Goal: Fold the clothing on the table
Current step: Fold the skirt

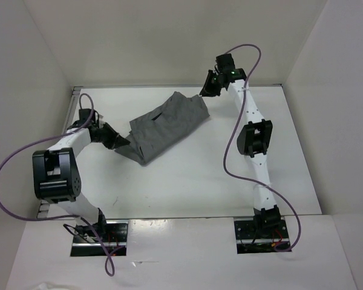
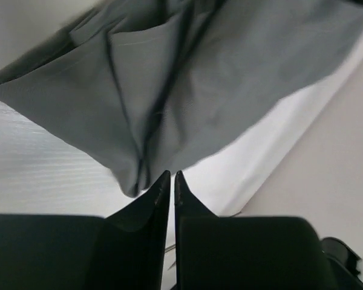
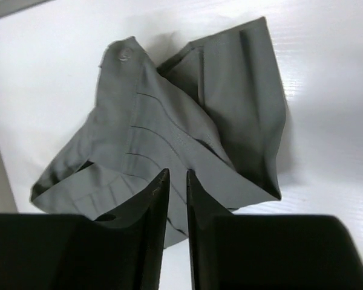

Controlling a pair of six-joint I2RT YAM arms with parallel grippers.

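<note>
Though crumpled, clothing [image 1: 163,125] diagonal toward far-right.

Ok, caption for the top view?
Grey clothing crumpled on the white table, left tool and right tool at opposite ends.

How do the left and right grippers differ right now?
The left gripper shows only a slit between its jaws; the right gripper a visibly wider gap. The left gripper is at the near-left corner of the clothing, the right gripper at its far-right corner. Both have their tips at the fabric's edge.
</note>
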